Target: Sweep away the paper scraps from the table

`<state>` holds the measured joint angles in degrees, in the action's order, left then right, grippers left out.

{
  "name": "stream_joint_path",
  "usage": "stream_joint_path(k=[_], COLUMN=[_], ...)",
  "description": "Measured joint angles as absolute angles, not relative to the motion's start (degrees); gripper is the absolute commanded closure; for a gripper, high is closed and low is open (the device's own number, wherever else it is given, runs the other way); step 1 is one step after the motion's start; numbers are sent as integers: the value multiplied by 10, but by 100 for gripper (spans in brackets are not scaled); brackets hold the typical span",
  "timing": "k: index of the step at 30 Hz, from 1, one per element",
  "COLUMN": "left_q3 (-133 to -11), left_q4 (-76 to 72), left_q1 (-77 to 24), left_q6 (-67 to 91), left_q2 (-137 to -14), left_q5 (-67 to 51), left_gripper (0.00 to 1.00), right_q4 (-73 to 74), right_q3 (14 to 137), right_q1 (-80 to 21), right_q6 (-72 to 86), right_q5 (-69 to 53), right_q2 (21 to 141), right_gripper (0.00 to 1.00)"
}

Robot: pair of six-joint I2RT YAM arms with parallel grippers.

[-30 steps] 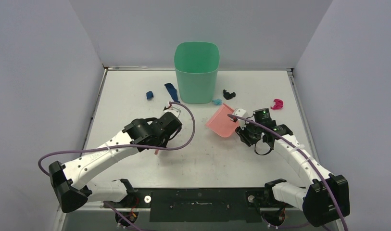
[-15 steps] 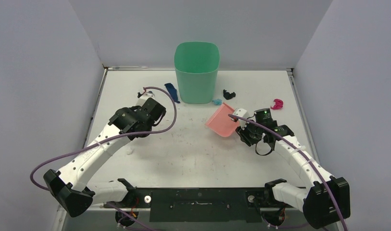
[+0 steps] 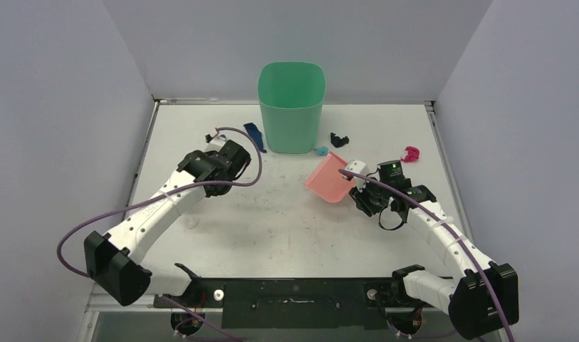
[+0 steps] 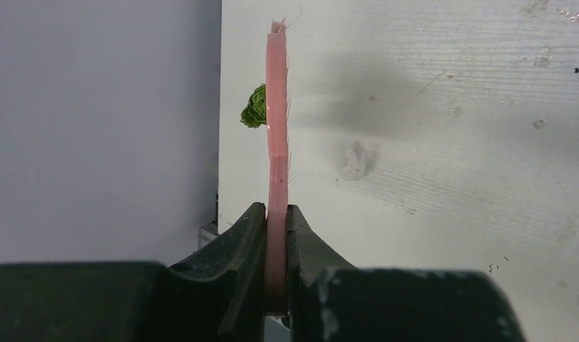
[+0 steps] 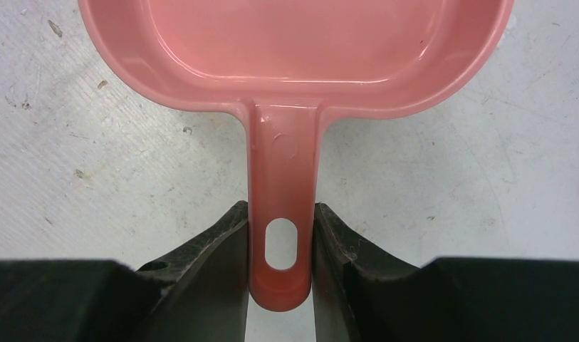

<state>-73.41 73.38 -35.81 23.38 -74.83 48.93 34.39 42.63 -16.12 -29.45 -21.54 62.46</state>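
My left gripper (image 4: 275, 208) is shut on the pink hand brush (image 4: 276, 121), which I see edge-on, pointing at the table's left edge. A green paper scrap (image 4: 253, 107) lies just behind the brush by the wall, and a white scrap (image 4: 355, 158) lies to its right. From above, the left gripper (image 3: 216, 165) hovers over the left middle of the table (image 3: 286, 228). My right gripper (image 5: 280, 214) is shut on the handle of the pink dustpan (image 5: 293, 43), right of centre (image 3: 329, 178). Dark blue (image 3: 253, 133), black (image 3: 339, 140), light blue (image 3: 320, 151) and magenta (image 3: 411, 153) scraps lie near the back.
A tall green bin (image 3: 291, 107) stands at the back centre. Grey walls close in the left, back and right sides. A purple cable loops over each arm. The arm bases sit along the near edge.
My left arm has swung from the table's middle to the left side, carrying the brush, and now covers a small blue scrap there. The right arm and dustpan have barely moved.
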Motion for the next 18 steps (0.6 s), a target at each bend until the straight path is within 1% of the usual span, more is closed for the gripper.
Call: stream_joint_path(k=[6,10,14,18], left_q3=[-732,-714,-691,-692], left_q4=[736,727,722,708], left_q1=[-345,-344,-357,-402], left_q6=[262,272,279,281], left_q2=[-859,-925,-931,-904], left_q5=[506,477,419,351], left_gripper=[100,100,100,100], right_q4=[345,348,349,349], right_q3=[426,424,423,423], right_q1=[-161,-155,-150,-149], right_q6=[-298,-303,-307,-307], right_q5=[-219,-220,-221,-224], right_q2=[625,625,625,625], right_gripper=[81,81,81,81])
